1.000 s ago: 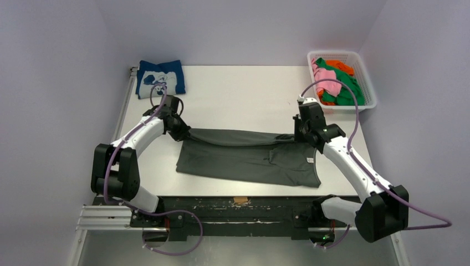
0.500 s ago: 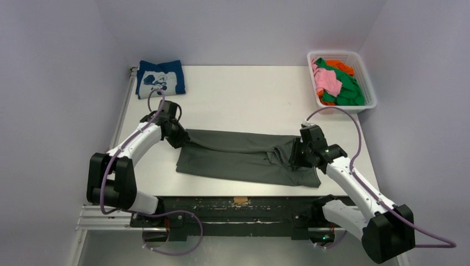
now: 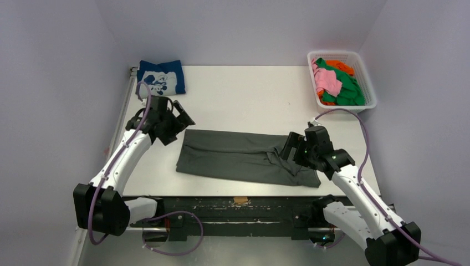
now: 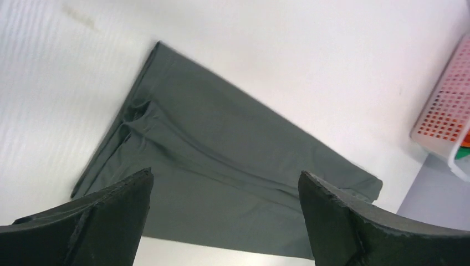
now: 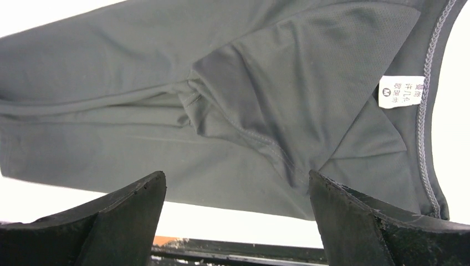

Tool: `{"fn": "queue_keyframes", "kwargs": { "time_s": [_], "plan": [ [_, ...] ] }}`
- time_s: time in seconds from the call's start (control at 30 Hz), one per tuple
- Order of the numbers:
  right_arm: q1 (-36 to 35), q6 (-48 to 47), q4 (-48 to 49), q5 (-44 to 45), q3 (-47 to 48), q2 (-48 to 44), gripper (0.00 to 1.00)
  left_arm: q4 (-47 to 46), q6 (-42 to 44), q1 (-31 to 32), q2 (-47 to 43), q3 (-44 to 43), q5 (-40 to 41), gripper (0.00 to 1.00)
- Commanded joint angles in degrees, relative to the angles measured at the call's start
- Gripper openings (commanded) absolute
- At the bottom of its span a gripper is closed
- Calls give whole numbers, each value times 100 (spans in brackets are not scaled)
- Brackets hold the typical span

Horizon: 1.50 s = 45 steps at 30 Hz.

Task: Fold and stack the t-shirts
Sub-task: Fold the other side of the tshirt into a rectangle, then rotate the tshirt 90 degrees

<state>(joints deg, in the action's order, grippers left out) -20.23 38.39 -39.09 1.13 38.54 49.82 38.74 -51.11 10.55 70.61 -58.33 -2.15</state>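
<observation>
You are seeing both sets of jaws standing wide. The right gripper (image 3: pixel 289 149) and the left gripper (image 3: pixel 180 118), which were pinching the dark grey t-shirt (image 3: pixel 238 158) a second ago, are letting it go. Its far edge is now lying folded over the near half, so this lengthwise fold is looking finished. The shirt is lying flat directly under the right gripper, with the collar label (image 5: pixel 400 91) off to its right. It is sitting to the right of the left gripper, clear of it. Farther off, beyond the left gripper, the folded navy t-shirt (image 3: pixel 161 77) is waiting. Beyond the right gripper, the basket (image 3: pixel 367 75) is holding the remaining tees (image 3: pixel 339 84).
</observation>
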Motion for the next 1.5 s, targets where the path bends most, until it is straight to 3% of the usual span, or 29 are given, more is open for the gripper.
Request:
{"fn": "queue_keyframes", "kwargs": {
  "time_s": [0.0, 0.23, 0.43, 0.57, 0.83, 1.0, 1.23, 1.47],
  "plan": [
    [-7, 444, 263, 438, 218, 335, 99, -674, 165, 149, 313, -407, -356, 100],
    [2, 1217, 673, 311, -294, 1031, 99, -1138, 235, 255, 1768, -435, -1509, 100],
    [270, 1080, 1726, 86, -544, 2179, 97, -1023, 407, 305, 2464, -146, -1333, 100],
    [522, 712, 2275, 65, -1, 3303, 97, -1014, 388, 308, 2483, 225, -1197, 100],
    [783, -465, 2192, -32, 2283, 5547, 97, -1558, -151, 361, 2160, 864, -1340, 100],
    [773, -1456, 1900, -657, 4617, 7151, 96, -1859, -617, 561, 1846, 1347, -1320, 100],
    [582, -1830, 2104, -1780, 7218, 8957, 99, -2529, -1376, 1428, 1837, 1787, -1279, 100],
    [19, -2068, 2431, -2066, 9174, 10214, 99, -3145, -1988, 2461, 2438, 1493, -1319, 100]
  ]
}}
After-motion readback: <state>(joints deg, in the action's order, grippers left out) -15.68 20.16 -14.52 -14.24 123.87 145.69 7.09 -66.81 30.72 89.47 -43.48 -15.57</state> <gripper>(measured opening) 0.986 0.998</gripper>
